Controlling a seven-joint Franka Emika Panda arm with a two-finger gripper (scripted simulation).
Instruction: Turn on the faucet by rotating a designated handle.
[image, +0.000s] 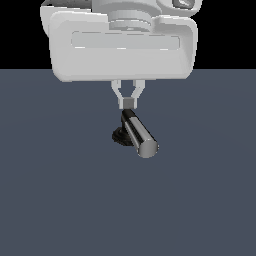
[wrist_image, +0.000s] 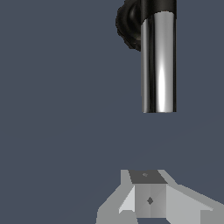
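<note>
Tool poised above the faucet handle, fingers together, nothing held.

The tool (image: 129, 103), its fingertips closed on each other, hangs above and beyond the silver free end of the handle (image: 140, 135), a silver bar jutting from the faucet (image: 122, 136) on the bare tabletop (image: 60, 200). Best to push sideways near the bar's free end for leverage; nothing else stands in the way.

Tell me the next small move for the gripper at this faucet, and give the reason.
Probably lower the gripper a little beside the handle, then push sideways. Its fingers look closed together and sit above and beyond the bar's silver free end; the wrist view shows the silver bar apart from them, untouched. The faucet base stands low behind the bar.
</note>
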